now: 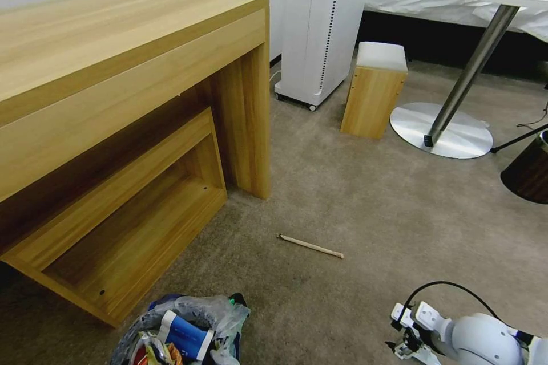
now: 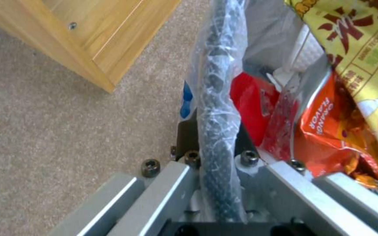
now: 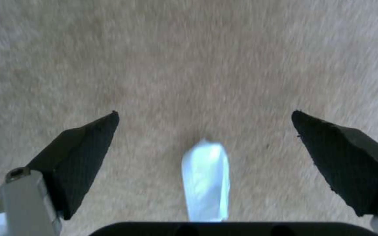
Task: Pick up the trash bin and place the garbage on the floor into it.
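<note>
The trash bin (image 1: 182, 333), lined with a crinkly plastic bag, hangs at the bottom left of the head view with a blue-white carton and wrappers inside. In the left wrist view my left gripper (image 2: 215, 139) is shut on the bin's bag-covered rim (image 2: 217, 98). Red (image 2: 250, 98), orange (image 2: 329, 131) and yellow (image 2: 364, 49) wrappers lie inside. A thin wooden stick (image 1: 310, 246) lies on the beige carpet floor (image 1: 371, 211) ahead of me. My right gripper (image 3: 204, 131) hovers open over a whitish piece of trash on the carpet, low at the right (image 1: 408, 336), nothing held between its fingers.
A wooden desk (image 1: 114, 68) with a low shelf unit (image 1: 142, 222) under it stands to the left. Farther off are a white appliance (image 1: 319, 23), a wooden stool (image 1: 374, 91) and a round table's metal base (image 1: 442, 131). A dark brown bin (image 1: 528, 171) sits at the right edge.
</note>
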### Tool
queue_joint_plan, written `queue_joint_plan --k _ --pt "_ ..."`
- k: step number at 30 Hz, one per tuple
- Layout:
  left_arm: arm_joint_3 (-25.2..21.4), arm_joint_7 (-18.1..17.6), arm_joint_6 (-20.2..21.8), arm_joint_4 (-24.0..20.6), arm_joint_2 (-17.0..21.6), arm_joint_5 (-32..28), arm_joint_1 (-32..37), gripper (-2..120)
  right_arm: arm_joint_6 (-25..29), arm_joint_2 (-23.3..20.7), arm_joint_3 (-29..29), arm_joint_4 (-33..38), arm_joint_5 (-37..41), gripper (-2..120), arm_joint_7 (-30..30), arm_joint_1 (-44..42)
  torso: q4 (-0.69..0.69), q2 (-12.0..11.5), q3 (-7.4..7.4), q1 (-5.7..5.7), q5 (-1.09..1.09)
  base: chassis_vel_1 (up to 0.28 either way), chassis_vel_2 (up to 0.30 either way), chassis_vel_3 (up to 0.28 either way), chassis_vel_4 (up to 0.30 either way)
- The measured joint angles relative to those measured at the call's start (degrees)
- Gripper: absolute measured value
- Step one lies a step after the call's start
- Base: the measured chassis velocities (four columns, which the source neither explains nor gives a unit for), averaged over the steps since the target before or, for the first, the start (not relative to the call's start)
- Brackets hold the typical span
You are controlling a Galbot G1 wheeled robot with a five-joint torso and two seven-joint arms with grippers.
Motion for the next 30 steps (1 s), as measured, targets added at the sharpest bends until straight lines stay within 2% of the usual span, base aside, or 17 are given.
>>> queue_joint_plan --k 5,8,13,20,21,30 --pt "0.04 0.08 -0.02 -0.10 -0.09 -0.01 0.26 0 -3.74 -0.31 1.41 -0.73 9.29 100 1.19 -1.36 0.01 0.00 0.00 0.00 0.00 0.000 0.000 0.000 0.000" --pt "0.03 0.16 -0.02 0.02 -0.06 -0.01 0.27 0 -4.71 -1.72 3.80 -0.54 10.13 100 0.86 -4.80 0.00 0.00 0.00 0.00 0.00 0.000 0.000 0.000 0.000" --pt "0.15 0.22 -0.05 0.12 -0.04 -0.07 0.25 0 -5.14 -3.54 6.83 -0.74 4.26 100 -0.81 -7.65 -0.01 0.00 0.00 0.00 -0.02 0.000 0.000 0.000 0.000" --pt "0.67 0.16 -0.24 0.14 -0.22 -0.68 -0.14 0 -2.77 -3.78 6.08 -3.10 -0.86 100 -3.72 -5.26 0.00 0.00 0.00 0.00 -0.01 0.000 0.000 0.000 0.000" --pt "0.78 0.17 -0.35 0.36 -0.25 -0.74 -0.36 0 -1.04 -3.53 5.71 -4.76 -2.36 100 -5.06 -5.06 0.00 0.00 0.00 0.00 -0.02 0.000 0.000 0.000 0.000" --pt "1.27 0.03 -0.41 0.97 0.02 -0.47 -0.66 0 3.29 0.00 5.08 -9.82 -6.15 100 -9.58 -4.94 0.00 0.00 0.00 0.00 0.01 0.000 0.000 0.000 0.000"
